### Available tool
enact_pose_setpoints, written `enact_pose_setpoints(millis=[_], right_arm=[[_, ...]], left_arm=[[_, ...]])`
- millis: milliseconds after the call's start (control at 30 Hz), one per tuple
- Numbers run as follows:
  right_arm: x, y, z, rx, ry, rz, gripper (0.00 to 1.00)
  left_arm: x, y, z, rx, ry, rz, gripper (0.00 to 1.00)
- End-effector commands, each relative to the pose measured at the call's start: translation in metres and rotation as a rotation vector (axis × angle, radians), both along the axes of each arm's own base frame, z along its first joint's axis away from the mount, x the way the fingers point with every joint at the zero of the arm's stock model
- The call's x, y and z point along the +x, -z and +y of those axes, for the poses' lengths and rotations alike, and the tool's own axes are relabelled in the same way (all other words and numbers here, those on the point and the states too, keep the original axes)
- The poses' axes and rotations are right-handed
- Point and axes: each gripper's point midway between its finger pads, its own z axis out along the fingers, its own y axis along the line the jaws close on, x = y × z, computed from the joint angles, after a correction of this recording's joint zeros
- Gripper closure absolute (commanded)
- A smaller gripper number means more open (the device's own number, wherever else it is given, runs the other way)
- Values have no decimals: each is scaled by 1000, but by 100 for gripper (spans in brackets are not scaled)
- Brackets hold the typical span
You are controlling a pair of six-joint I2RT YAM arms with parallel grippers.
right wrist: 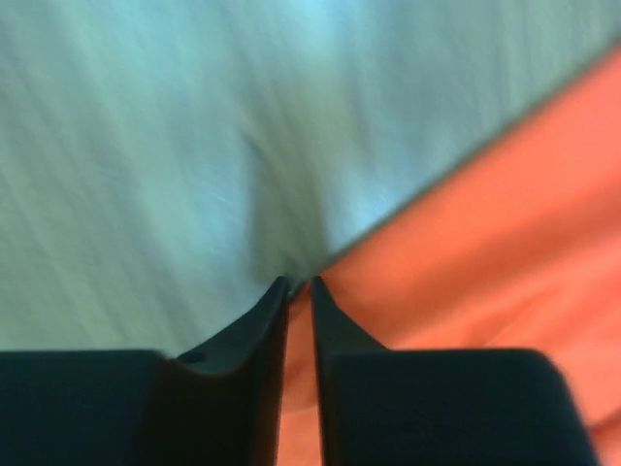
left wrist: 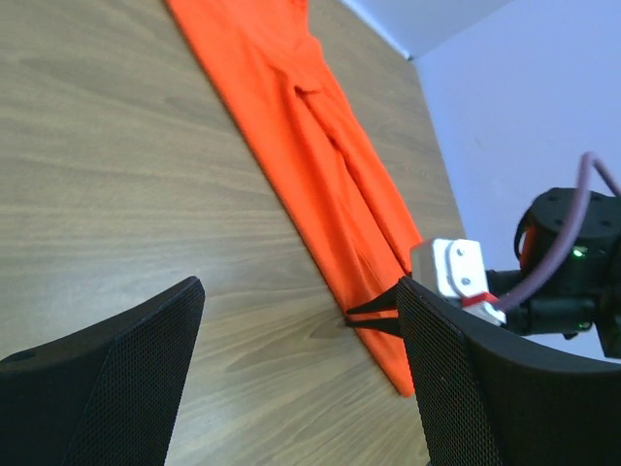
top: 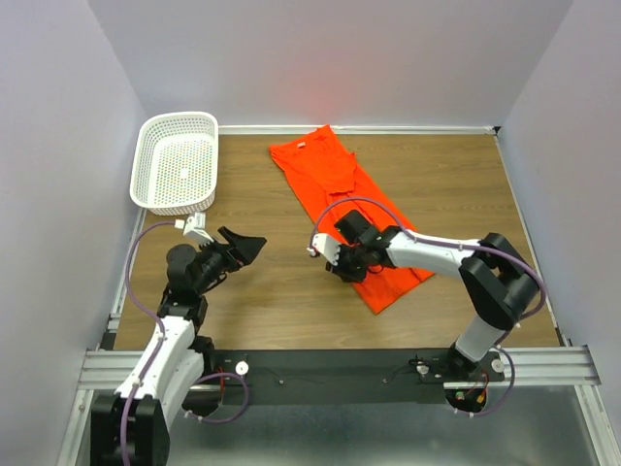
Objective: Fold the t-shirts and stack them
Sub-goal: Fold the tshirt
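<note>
The orange-red t-shirt [top: 335, 184] lies on the wooden table as a long narrow strip, running from the far middle down to the right. It also shows in the left wrist view [left wrist: 330, 155] and the right wrist view [right wrist: 505, 223]. My right gripper [top: 340, 266] is down at the strip's left edge near its lower end, jaws nearly closed with orange fabric between them [right wrist: 300, 284]. Its tips show at the shirt's edge in the left wrist view [left wrist: 374, 318]. My left gripper [top: 247, 245] is open and empty above bare wood left of the shirt [left wrist: 299, 291].
A white mesh basket [top: 179, 117] stands at the far left corner, overhanging the table's left edge. Pale walls close in the table on the left, back and right. Bare wood lies between the two grippers and right of the shirt.
</note>
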Motion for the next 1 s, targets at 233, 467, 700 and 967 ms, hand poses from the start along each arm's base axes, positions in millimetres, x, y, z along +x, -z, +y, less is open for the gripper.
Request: enact_pose_setpoints(millis=[233,467,700,967], right_arm=[[54,-126,-6,392,231,86,35],[110,-142,-122,535,596,27,31],[110,-160,-153,620,675,6,30],[109,-160,-160,643,689,18,30]], left_arm=[[62,31,-25,86,33,162,21],[142,83,-79,176,35,342,35],[192,112,-94,291,-30,474,42],[194,177,-94,472,12,650,57]])
